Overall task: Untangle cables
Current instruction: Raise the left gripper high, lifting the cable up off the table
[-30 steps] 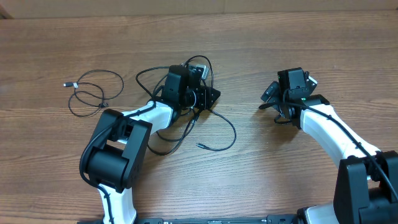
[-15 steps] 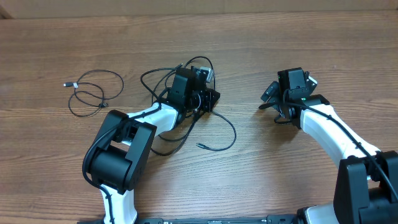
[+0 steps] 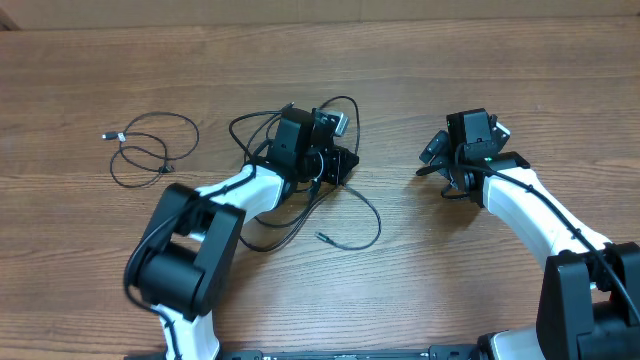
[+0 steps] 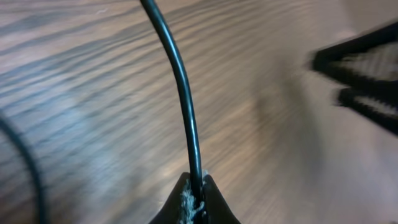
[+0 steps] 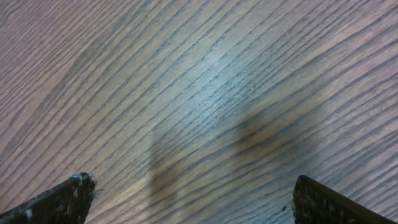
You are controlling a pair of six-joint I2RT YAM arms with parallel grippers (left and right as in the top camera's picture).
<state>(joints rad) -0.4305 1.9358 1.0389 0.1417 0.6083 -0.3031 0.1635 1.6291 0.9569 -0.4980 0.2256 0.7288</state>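
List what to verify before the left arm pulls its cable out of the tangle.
1. Grip: left tool shut on the held cable: ok, pinched at the tips.
2. Spare hand: right tool open and empty: ok.
3. Right tool apart from the tangle: ok, over bare table.
4. Held cable free of other loops: cannot tell, the left arm hides the knot.
5. The separate cable at far left lies out of the path: ok.

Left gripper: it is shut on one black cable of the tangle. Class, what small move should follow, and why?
Probably raise the left gripper slowly, drawing its cable up out of the tangle. The jaws are shut on that strand, its loops cross others beneath the arm, and the right gripper hangs open over bare table.
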